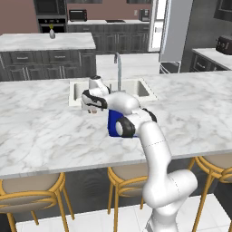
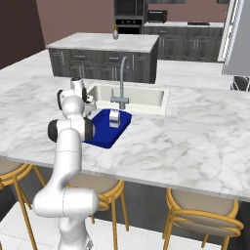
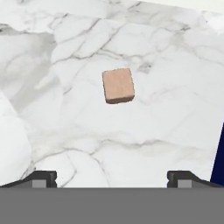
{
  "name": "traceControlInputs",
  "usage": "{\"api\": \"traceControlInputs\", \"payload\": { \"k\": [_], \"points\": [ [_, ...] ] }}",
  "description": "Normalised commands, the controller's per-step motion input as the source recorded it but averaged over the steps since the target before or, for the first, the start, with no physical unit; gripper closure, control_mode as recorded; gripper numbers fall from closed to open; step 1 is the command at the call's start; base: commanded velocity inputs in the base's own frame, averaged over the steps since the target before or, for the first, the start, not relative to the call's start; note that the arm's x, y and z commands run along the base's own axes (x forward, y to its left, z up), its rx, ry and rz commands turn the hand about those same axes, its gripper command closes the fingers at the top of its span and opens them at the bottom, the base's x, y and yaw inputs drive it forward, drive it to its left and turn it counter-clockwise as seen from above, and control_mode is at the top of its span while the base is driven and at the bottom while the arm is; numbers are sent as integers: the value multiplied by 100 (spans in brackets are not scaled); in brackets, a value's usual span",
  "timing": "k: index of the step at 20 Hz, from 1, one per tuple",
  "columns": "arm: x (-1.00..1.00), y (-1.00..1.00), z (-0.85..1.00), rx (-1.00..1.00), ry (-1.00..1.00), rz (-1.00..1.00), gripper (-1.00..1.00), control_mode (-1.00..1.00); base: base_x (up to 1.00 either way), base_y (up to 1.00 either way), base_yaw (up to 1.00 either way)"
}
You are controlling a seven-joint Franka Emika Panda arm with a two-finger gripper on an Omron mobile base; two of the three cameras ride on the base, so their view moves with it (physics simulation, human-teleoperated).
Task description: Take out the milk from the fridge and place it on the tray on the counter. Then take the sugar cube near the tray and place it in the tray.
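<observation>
Marble table (image 3: 166, 109) is carrying sugar cube (image 3: 118, 85) | cube is lying ahead of, centred between, spread empty gripper (image 3: 112, 177) | tray (image 2: 108, 128) is sitting just beside, holding milk (image 2: 114, 118)

Simulated home kitchen: marble counter (image 1: 45, 131) with inset sink (image 1: 136, 88), faucet (image 1: 118, 68), bar stools (image 1: 31, 192), wall oven (image 1: 50, 20).

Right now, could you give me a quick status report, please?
Fingers open above the sugar cube. Milk already in tray. Nothing between fingers and cube.
</observation>
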Motion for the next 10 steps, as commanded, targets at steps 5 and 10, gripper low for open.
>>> {"api": "traceControlInputs", "payload": {
  "k": [5, 10],
  "points": [
    [7, 0, -1, 0, -1, 0, -100, -100, 0, 0, 0],
    [22, 0, -10, 0, 0, -1, -100, -100, 0, 0, 0]
  ]
}}
